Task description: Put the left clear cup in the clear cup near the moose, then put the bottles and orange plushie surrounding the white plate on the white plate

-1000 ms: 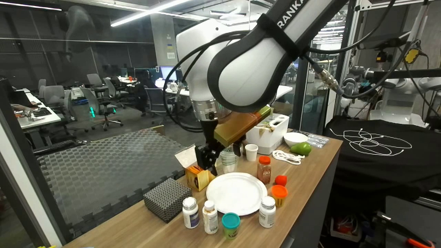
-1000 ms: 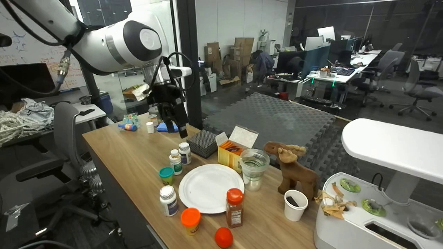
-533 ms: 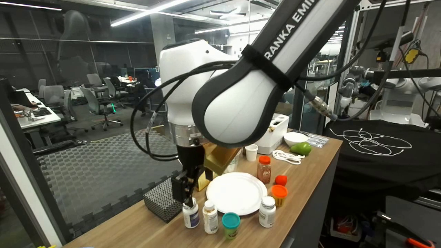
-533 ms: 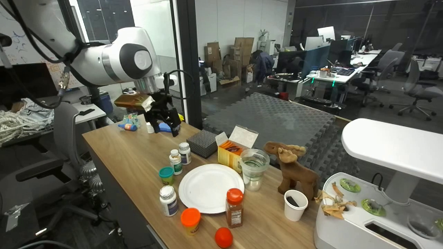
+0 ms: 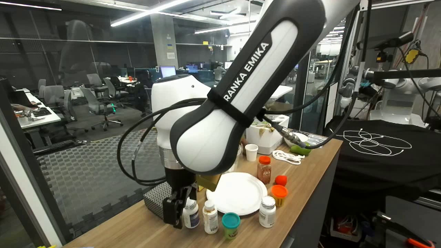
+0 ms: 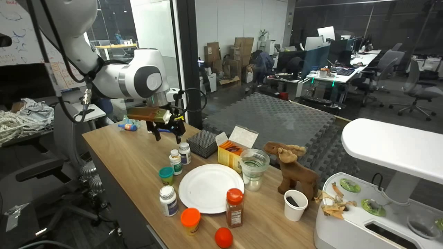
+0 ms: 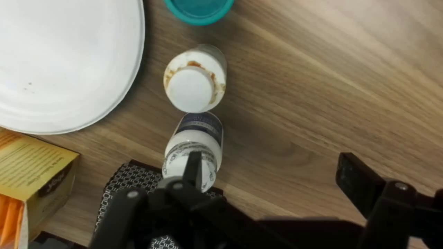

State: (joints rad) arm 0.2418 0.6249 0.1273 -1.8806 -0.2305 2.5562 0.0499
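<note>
The cup step is judged done: the clear plastic cups (image 6: pixel 253 171), apparently nested in one stack, are seen between the white plate (image 6: pixel 209 189) and the plush moose (image 6: pixel 298 170), toward the long edge of the worktop (image 6: pixel 131 152) beside the floor mat (image 6: pixel 266 119). The plate has yet to be loaded. Spread around its rim are a white pill bottle (image 7: pixel 198 135) near the black patterned box (image 6: pixel 203 143), the narrow-capped white bottle (image 7: pixel 192 84), the teal-lidded tub (image 6: pixel 166 175), a second pill bottle (image 6: pixel 168 200), the orange-lidded tub (image 6: pixel 190 220) and the red-capped spice bottle (image 6: pixel 234 208); the orange plushie (image 6: pixel 223 237) is set farther off, toward the opposite long edge. The gripper (image 7: pixel 270 167) is spread wide, nothing held. In the wrist view the box-side bottle's cap is partly covered by one finger (image 7: pixel 194 167); whether touched cannot be told.
</note>
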